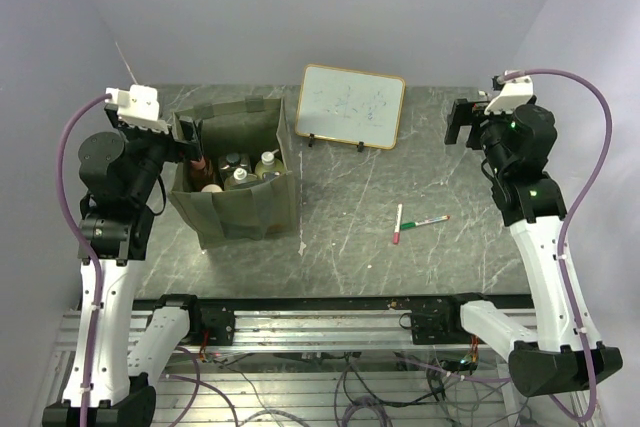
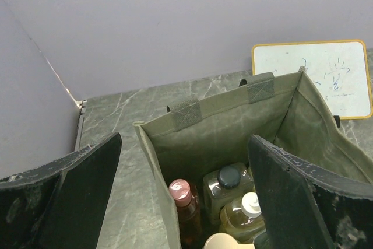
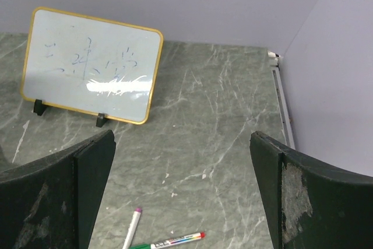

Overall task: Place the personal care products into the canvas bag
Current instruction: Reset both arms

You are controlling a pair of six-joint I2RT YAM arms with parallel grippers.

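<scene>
Left fingers [image 2: 70,196] spread wide, empty, matte black w/ scuffed edges, over open top of canvas bag [image 2: 233,118], which is boxy olive fabric w/ webbing straps. Upright inside: orange bottle [image 2: 185,208] w/ pink cap, clear bottle [image 2: 224,188] w/ dark cap, yellow-green bottle [image 2: 245,217] w/ white cap. Right fingers [image 3: 303,196] also spread, empty, above grey marbled worktop [image 3: 221,115] nr upright wood-framed whiteboard [image 3: 93,65].

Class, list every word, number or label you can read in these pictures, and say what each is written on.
Whiteboard: faint blue handwriting, too smeared to read.
Marker pen: coloured print on the barrel, too small to read.
Bottles in the canvas bag: no label legible.
No text can be quoted.
</scene>
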